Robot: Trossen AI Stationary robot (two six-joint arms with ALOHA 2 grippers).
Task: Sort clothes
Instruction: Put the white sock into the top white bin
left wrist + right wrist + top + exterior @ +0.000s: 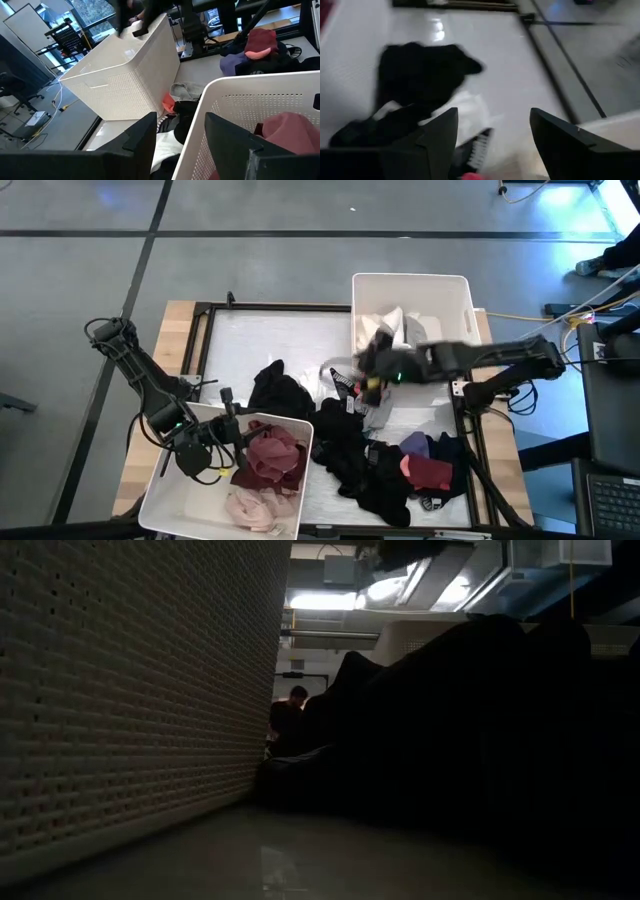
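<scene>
- The table (270,330) fills the middle of the high view, with the clothes (375,460) heaped dark at lower centre-right.
- One white bin (410,295) sits upper right, holding pale garments (385,325).
- The other bin (185,500), lower left, holds maroon and pink pieces (270,465).
- The right gripper (492,135) hangs by the upper bin's near rim, fingers apart, nothing between them.
- The left gripper (180,135) hovers above the lower bin, fingers apart.

Clothes (375,465) lie heaped on the table (280,340) between two bins (415,295).
</scene>
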